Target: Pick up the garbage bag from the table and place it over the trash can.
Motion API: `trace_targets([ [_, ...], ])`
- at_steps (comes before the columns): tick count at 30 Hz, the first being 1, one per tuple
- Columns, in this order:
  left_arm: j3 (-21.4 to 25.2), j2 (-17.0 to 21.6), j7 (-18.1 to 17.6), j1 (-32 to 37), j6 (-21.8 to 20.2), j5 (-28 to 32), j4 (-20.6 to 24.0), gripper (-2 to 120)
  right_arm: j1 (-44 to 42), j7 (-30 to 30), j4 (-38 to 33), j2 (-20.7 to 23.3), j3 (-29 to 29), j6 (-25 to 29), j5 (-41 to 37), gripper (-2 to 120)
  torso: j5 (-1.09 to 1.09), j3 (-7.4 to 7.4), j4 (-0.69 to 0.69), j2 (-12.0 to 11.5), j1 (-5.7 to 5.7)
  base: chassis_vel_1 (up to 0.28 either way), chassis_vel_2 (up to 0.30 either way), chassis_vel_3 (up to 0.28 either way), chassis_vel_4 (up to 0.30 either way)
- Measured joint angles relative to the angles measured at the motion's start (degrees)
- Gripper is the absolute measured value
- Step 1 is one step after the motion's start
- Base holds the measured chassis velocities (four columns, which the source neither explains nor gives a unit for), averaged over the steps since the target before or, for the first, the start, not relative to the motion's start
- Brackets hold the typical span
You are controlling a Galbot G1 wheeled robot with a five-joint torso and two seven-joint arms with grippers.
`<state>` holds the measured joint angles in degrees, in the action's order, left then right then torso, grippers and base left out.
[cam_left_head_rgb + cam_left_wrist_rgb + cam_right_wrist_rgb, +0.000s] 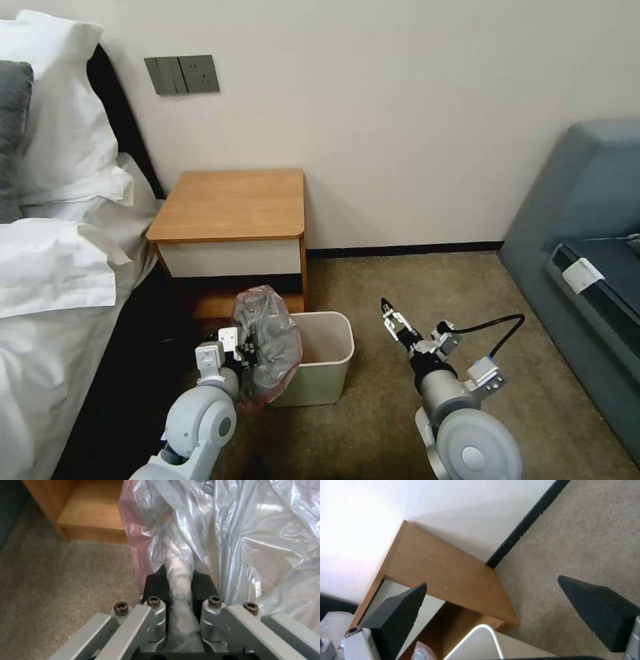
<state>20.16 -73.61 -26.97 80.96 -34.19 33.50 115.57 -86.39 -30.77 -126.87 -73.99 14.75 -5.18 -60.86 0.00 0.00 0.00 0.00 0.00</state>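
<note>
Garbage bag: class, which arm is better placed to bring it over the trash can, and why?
Left. The left gripper is shut on the garbage bag, beside the trash can. The right gripper hangs open, holding nothing.

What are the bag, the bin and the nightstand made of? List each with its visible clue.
Bag, pinched in the left end effector: thin, glossy, translucent plastic film; it crinkles and shines.
Bin: likely moulded cream plastic, smooth and matte with a rolled rim.
Nightstand: wood or wood-look laminate, orange-brown with faint grain; white drawer front looks painted.
</note>
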Motion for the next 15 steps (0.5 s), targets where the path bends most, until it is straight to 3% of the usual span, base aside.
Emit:
trace_targets([
  [1,0.0,0.0,0.0,0.1,0.5,0.0,0.0,9,0.0,0.1,-0.1,0.0,0.0,0.0,0.1,100,0.00,0.00,0.00,0.0,0.00,0.000,0.000,0.000,0.000],
  [3,0.2,0.4,1.1,1.2,6.6,-0.7,0.1,9,0.0,0.9,-2.0,0.8,-0.2,-0.4,1.1,100,0.00,0.00,0.00,0.0,0.00,0.000,0.000,0.000,0.000],
  [6,0.5,0.7,2.5,2.1,9.9,-1.8,0.6,9,0.1,1.5,-3.4,1.6,-0.3,-1.1,1.3,100,0.00,0.00,0.00,0.0,0.00,0.000,0.000,0.000,0.000],
  [9,1.4,1.7,4.6,4.6,15.2,-3.4,3.5,9,1.0,3.4,-7.5,4.7,-0.9,-2.9,1.2,100,0.00,0.00,0.01,0.0,0.00,0.000,0.000,0.000,0.000],
  [15,2.7,2.7,6.9,6.4,16.1,-3.4,8.2,9,2.6,6.7,-10.8,9.3,-0.3,-5.2,-0.8,100,0.01,0.00,0.00,0.0,0.00,0.000,0.000,0.000,0.000],
])
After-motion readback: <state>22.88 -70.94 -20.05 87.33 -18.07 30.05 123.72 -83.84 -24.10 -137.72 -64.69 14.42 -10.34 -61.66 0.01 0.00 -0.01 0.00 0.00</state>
